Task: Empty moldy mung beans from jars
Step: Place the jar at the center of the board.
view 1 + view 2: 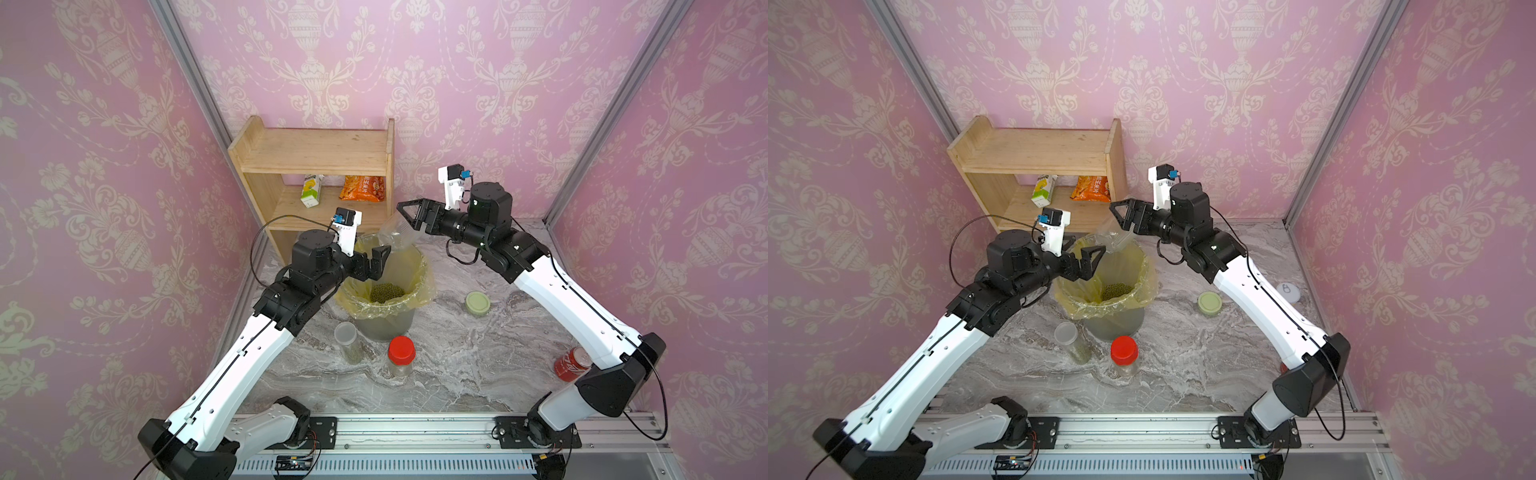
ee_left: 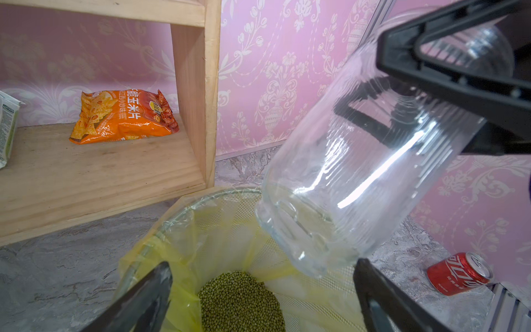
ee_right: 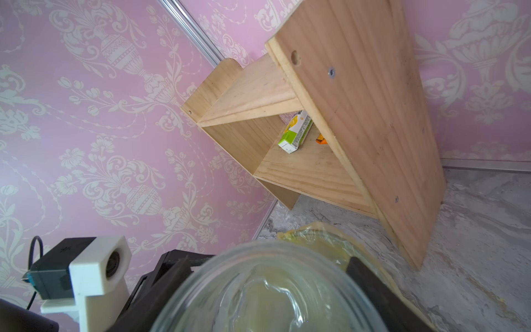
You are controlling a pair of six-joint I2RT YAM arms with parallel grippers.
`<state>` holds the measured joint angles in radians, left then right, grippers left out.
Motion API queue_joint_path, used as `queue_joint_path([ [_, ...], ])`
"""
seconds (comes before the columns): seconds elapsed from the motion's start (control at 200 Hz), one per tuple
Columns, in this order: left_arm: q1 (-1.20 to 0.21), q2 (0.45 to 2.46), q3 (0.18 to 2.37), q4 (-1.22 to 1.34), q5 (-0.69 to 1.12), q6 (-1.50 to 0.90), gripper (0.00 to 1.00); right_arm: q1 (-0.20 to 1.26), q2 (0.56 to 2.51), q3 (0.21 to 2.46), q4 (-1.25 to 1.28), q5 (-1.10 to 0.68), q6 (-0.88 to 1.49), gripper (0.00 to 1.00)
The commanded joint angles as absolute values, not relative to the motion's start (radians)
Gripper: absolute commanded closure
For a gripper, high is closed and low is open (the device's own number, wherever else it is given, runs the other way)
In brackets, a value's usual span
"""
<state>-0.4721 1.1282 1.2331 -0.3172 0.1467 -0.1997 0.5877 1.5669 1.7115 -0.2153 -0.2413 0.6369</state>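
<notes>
1. The right end effector (image 1: pixel 409 220) clamps its black jaws on a clear, faintly ridged plastic jar (image 2: pixel 359 178). The jar is lidless and empty, tilted mouth-down above the bin (image 1: pixel 390 326).
2. The left end effector (image 1: pixel 1084 254) gapes wide at the bin's rim, holding nothing.
3. The mung beans (image 2: pixel 241 301) lie as a dull green granular heap in the mesh bin's yellow plastic liner.
4. A red-lidded jar (image 1: pixel 401 355) and a slim translucent-lidded jar (image 1: pixel 348 343) stand upright on the marbled desk (image 1: pixel 457 374) near the bin.

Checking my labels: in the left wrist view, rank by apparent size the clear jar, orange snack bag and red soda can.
Largest: clear jar, though nearness to the camera inflates it.
Next: orange snack bag.
Smallest: red soda can.
</notes>
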Motion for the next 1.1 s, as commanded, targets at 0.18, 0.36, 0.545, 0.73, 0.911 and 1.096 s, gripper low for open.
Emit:
queue_joint_path([
  [0.18, -0.46, 1.127, 1.223, -0.295, 0.155, -0.209, 0.01, 0.568, 1.541, 1.628, -0.127, -0.283, 0.693, 0.52],
  [0.36, -0.459, 1.101, 1.207, -0.281, 0.153, -0.217, 0.01, 0.553, 1.498, 1.643, -0.185, -0.257, 0.637, 0.52],
  [0.545, -0.457, 1.085, 1.179, -0.259, 0.135, -0.225, 0.01, 0.523, 1.43, 1.64, -0.235, -0.218, 0.603, 0.52],
  [0.73, -0.456, 1.091, 1.174, -0.247, 0.149, -0.234, 0.01, 0.472, 1.38, 1.631, -0.276, -0.199, 0.566, 0.53],
  [0.911, -0.456, 1.091, 1.164, -0.233, 0.164, -0.235, 0.01, 0.447, 1.343, 1.617, -0.373, -0.076, 0.481, 0.53],
  [1.096, -0.456, 1.095, 1.146, -0.205, 0.176, -0.248, 0.01, 0.438, 1.291, 1.518, -0.381, 0.038, 0.437, 0.54],
])
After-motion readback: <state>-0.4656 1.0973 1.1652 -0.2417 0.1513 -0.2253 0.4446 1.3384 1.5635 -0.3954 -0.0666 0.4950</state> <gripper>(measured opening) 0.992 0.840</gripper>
